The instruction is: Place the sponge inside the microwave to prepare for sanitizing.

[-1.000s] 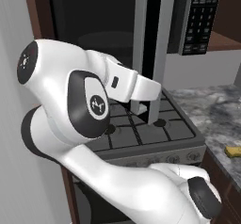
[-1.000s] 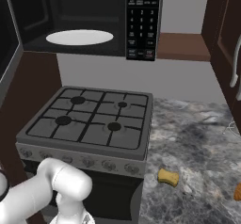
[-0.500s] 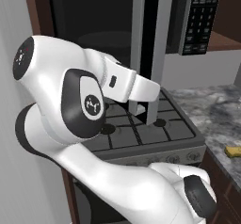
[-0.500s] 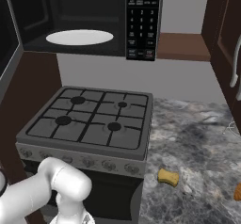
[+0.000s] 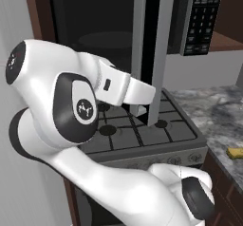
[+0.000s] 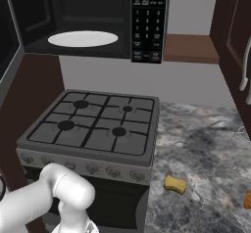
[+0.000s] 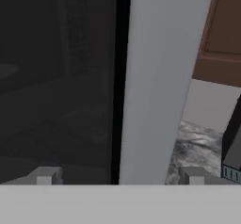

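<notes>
Barely shifted, the open tool (image 7: 117, 176) straddles the microwave (image 6: 93, 21) door edge; sponge (image 6: 175, 184) waits on the desk (image 6: 206, 153).

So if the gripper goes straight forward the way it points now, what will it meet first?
Most likely the silver-framed dark-glass microwave door. In the hand view its edge stands directly ahead of the gripper, between the two fingertips. How far away it is cannot be judged.

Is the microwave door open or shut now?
Open: the microwave shows its dark inside and white plate, and the door stands edge-on.
</notes>
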